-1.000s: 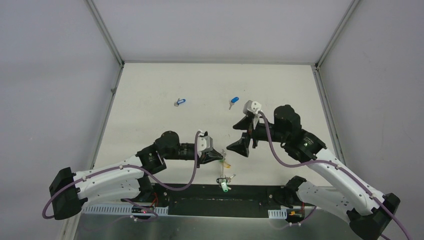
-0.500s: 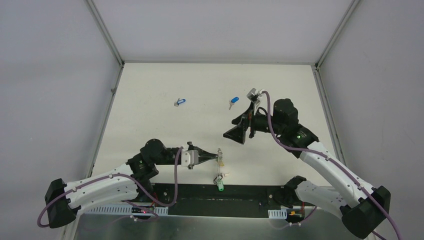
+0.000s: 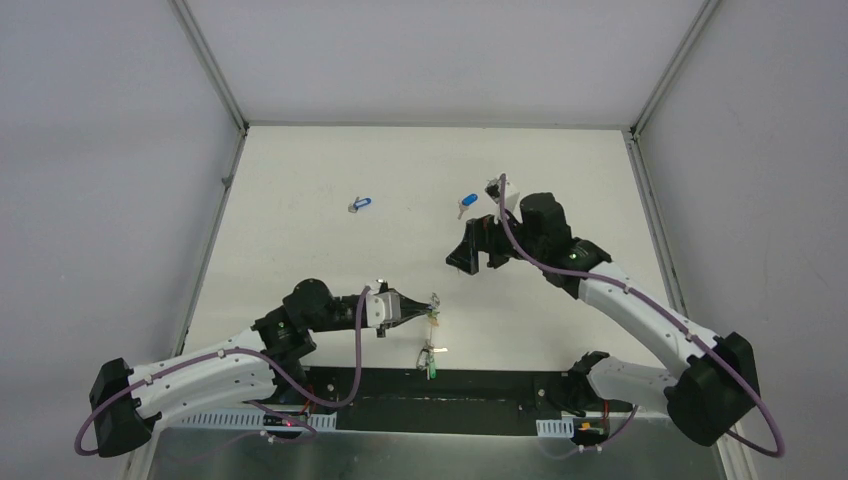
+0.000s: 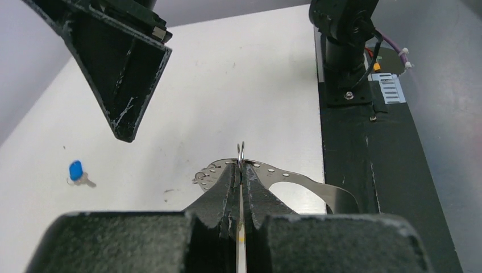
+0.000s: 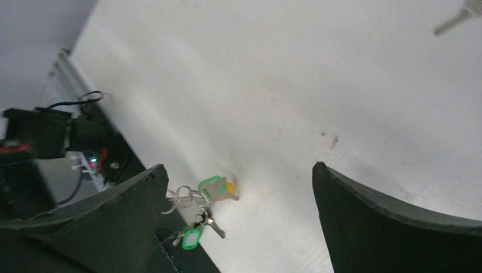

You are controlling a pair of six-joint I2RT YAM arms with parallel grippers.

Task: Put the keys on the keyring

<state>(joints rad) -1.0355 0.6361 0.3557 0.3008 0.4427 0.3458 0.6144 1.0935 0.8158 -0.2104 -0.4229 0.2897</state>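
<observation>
1. Silver and thin, the wire keyring [image 4: 241, 151] stood edge-on, pinched between the pressed-together black fingers of the left gripper [image 4: 241, 173] near the white table's [image 3: 300, 240] front edge.
2. A bunch of small green- and yellow-tagged keys [image 5: 211, 186] hung from it.
3. A blue-headed key [image 3: 360, 204] and a second blue-headed key [image 3: 467, 203] lay farther back.
4. The right gripper [image 5: 239, 165] was spread wide, empty.

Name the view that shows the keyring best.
Right wrist: the keyring shows its loops, with green-tagged keys fanned out. Top view gives only a tiny dangling bunch; left wrist sees just a sliver edge-on above the shut left gripper.
</observation>
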